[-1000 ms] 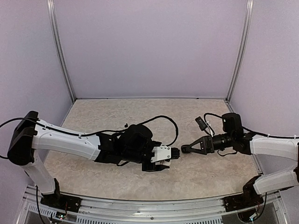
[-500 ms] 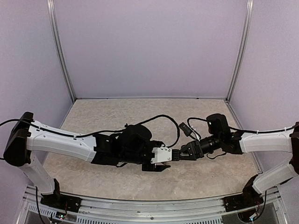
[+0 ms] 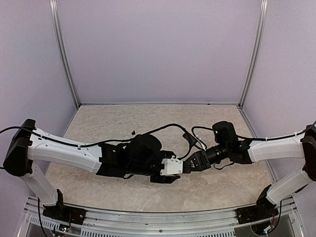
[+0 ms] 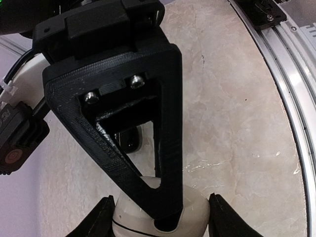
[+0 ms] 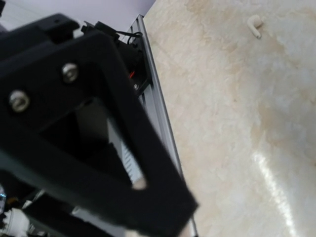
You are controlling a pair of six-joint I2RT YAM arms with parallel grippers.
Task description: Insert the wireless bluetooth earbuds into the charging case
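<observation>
Left gripper (image 4: 160, 222) is clamped on the glossy, probably slippery charging case (image 4: 195, 210). Right gripper (image 3: 190, 165) pokes into it, can't tell if it's closed. A white earbud (image 5: 254, 23) lies on the table (image 5: 237, 123). It's tiny and light, so best to pinch its stem.

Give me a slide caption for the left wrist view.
Left gripper holds the white case; right gripper tip presses at it.

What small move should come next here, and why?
Probably ease the right gripper slightly deeper into the white charging case: its tip rests on the case, which the left gripper clamps from both sides. Whether the right gripper pinches anything cannot be told.
</observation>
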